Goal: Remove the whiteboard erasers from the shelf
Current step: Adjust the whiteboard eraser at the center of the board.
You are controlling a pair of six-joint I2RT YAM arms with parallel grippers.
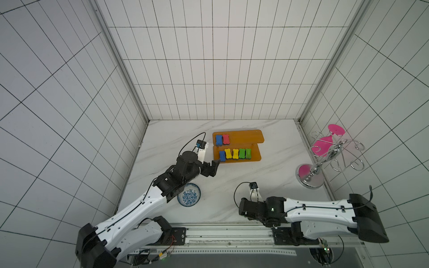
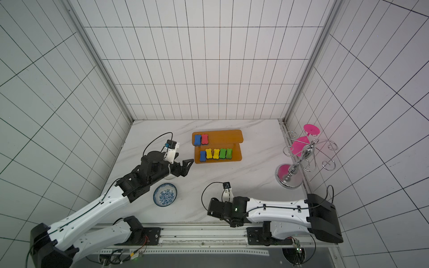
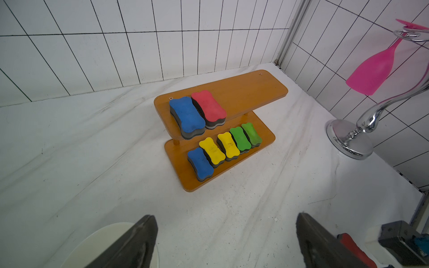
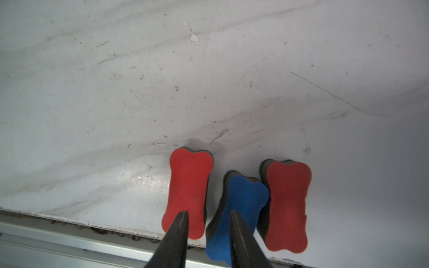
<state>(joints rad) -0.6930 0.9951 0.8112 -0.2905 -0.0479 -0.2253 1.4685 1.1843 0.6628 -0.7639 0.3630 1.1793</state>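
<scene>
Seven whiteboard erasers (image 3: pixel 228 145) sit on the shelf (image 3: pixel 250 90), two on the upper tier, five below, side by side, long axes running front to back. The blue eraser (image 3: pixel 200 164) ending the lower row lies nearest the left claw (image 3: pixel 225 218), spread wide and empty, facing it; the right claw (image 4: pixel 209 212), narrowly parted and empty, hangs well apart over three erasers (image 4: pixel 287 204) on the table (image 4: pixel 116 92)

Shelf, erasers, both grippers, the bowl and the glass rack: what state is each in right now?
Shelf: standing, partly loaded.
Shelf erasers: two on top tier, five below, felt down.
Table erasers: two red, one blue, lying flat.
Left gripper: open, empty.
Right gripper: open, empty, above them.
Patterned bowl: upright, empty.
Glass rack: upright, one pink glass hanging.
</scene>
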